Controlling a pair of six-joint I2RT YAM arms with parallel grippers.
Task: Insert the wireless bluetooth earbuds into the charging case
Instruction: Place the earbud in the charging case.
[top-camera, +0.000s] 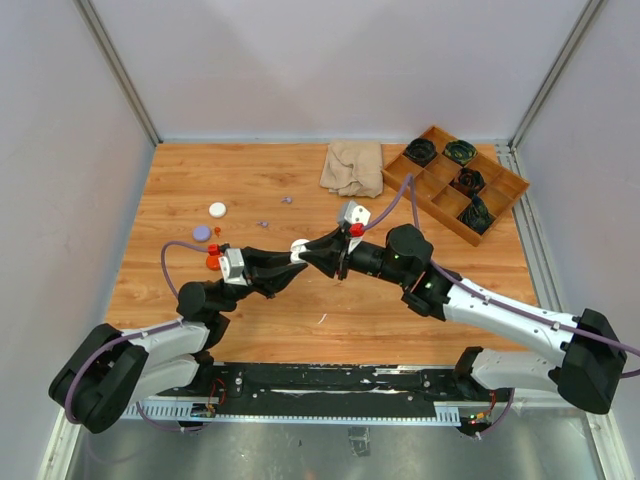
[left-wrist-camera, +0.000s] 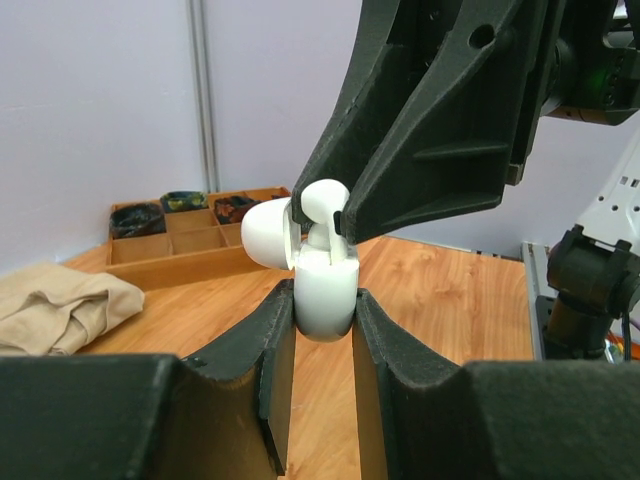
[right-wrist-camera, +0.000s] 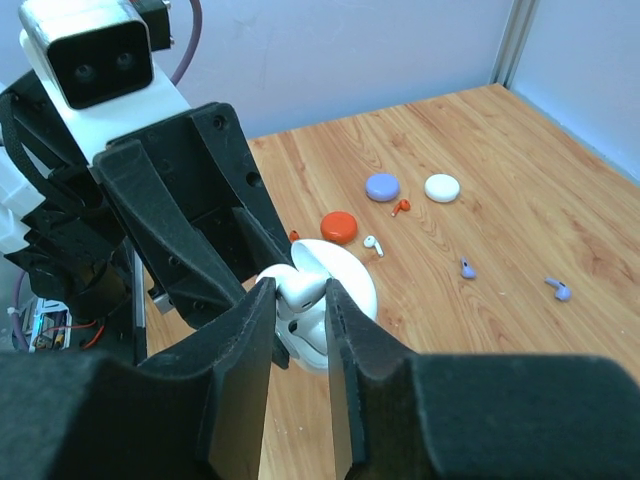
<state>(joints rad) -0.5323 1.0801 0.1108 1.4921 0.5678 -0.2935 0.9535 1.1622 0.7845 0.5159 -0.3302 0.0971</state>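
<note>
My left gripper (top-camera: 293, 258) is shut on the base of a white charging case (left-wrist-camera: 325, 292) and holds it above the table with its lid (left-wrist-camera: 264, 234) open. My right gripper (top-camera: 313, 252) is shut on a white earbud (right-wrist-camera: 301, 288) and holds it at the mouth of the case (right-wrist-camera: 350, 285), its stem down in the opening. In the left wrist view that earbud (left-wrist-camera: 323, 203) sits between the right gripper's fingertips just above the case. A second white earbud (right-wrist-camera: 373, 244) and two pale purple earbuds (right-wrist-camera: 467, 268) (right-wrist-camera: 558, 290) lie loose on the table.
A white puck case (top-camera: 217, 209), a purple one (top-camera: 202, 232) and an orange one (right-wrist-camera: 338, 226) lie at the left, with a small orange earbud (right-wrist-camera: 400, 207). A beige cloth (top-camera: 352, 166) and a wooden compartment tray (top-camera: 497, 192) sit at the back right.
</note>
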